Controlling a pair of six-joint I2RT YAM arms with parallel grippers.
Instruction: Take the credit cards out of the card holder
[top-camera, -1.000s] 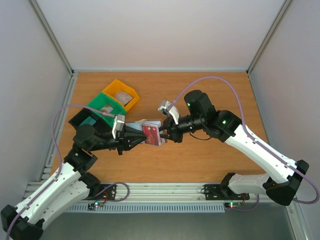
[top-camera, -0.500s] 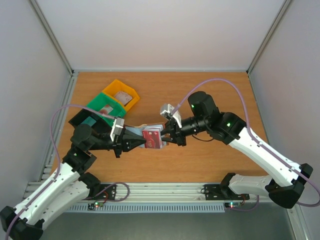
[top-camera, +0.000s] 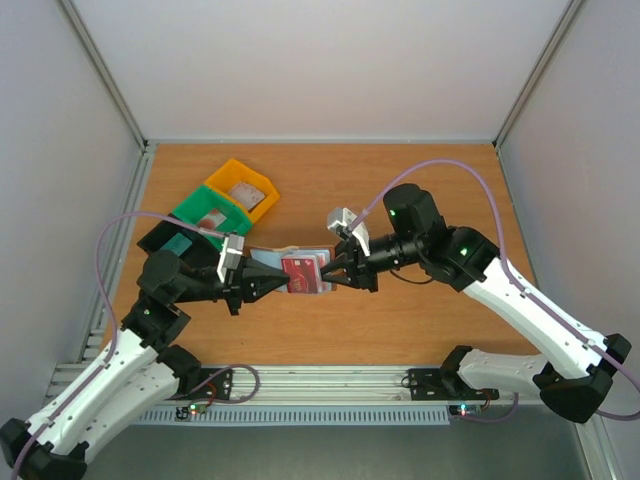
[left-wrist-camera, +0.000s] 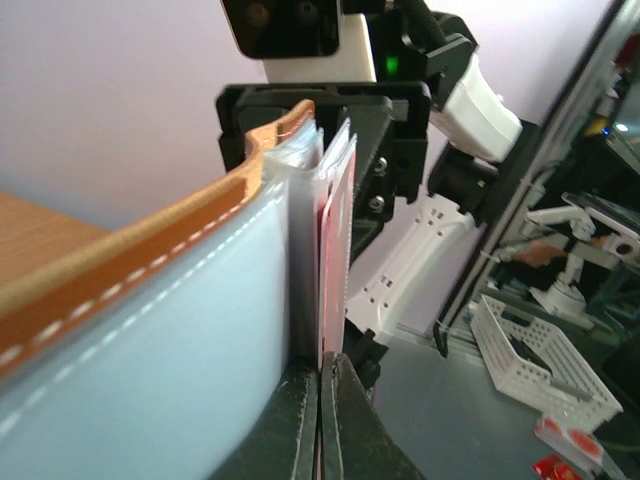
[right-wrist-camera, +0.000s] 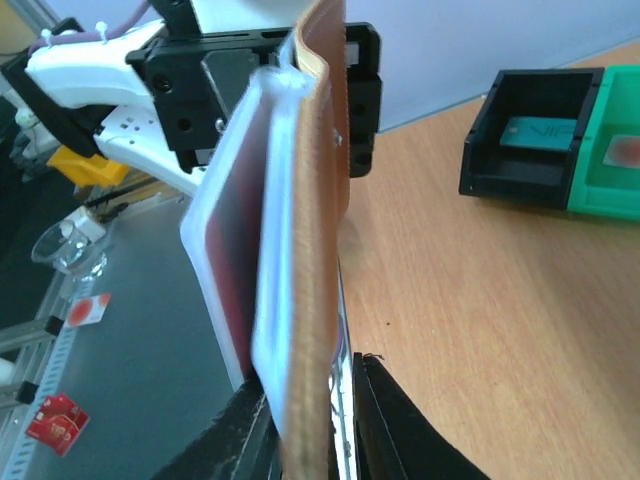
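While left gripper (top-camera: 284, 284) pinches red credit card (top-camera: 305, 273) | right gripper (top-camera: 335, 275) opens around brown card holder (right-wrist-camera: 315, 200)

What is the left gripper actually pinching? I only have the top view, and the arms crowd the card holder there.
Observer: The left wrist view shows the left gripper shut on the bottom edge of a red credit card, not on the card holder beside it.
Operator: And the other arm?
Observer: In the right wrist view the holder's brown edge stands between the fingers of the right gripper. A slight gap shows at one finger, so I cannot tell if it grips.
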